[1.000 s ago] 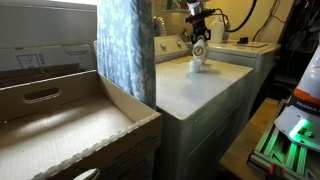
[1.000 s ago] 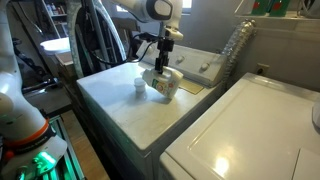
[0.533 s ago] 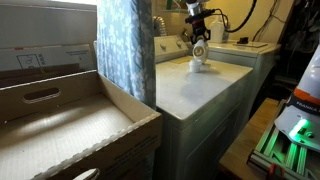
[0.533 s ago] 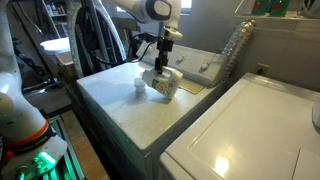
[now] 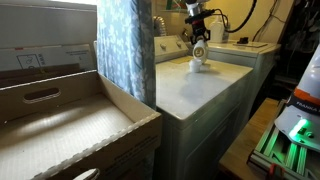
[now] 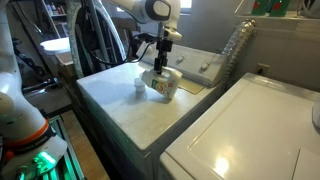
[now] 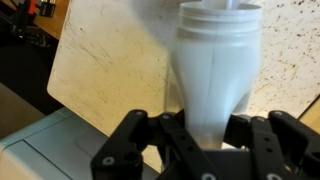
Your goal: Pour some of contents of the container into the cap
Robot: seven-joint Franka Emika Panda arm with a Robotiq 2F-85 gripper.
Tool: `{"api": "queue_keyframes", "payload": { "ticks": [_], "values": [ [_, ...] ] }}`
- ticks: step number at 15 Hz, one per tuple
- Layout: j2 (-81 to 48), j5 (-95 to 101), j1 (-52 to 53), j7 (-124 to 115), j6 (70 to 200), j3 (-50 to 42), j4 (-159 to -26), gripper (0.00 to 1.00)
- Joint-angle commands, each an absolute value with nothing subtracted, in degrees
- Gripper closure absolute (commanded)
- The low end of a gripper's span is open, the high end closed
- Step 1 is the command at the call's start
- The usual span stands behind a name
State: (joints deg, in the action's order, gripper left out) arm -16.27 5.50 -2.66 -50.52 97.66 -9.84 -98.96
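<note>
The container, a white bottle with a coloured label, hangs tilted just above the white machine top. My gripper comes down from above and is shut on it. The cap, a small white cup, stands on the top just beside the bottle, apart from it. In the wrist view the container fills the middle, and my gripper holds it with black fingers on both sides; the cap is out of that view. From the far side, my gripper is over the container.
A second white machine stands right beside the first. A control panel rises behind the bottle, with a ribbed hose further back. A patterned curtain and an open cardboard box stand near one exterior camera.
</note>
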Motion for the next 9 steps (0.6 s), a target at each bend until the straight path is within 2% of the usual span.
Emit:
{"api": "queue_keyframes", "payload": {
  "ticks": [1,9],
  "values": [
    [-13.91,6.55,-2.68,-51.1,97.11,-9.58,-99.92,1.0],
    [-13.72,4.49,-3.22,-50.19,97.2,-9.38,-99.94,1.0]
  ]
}}
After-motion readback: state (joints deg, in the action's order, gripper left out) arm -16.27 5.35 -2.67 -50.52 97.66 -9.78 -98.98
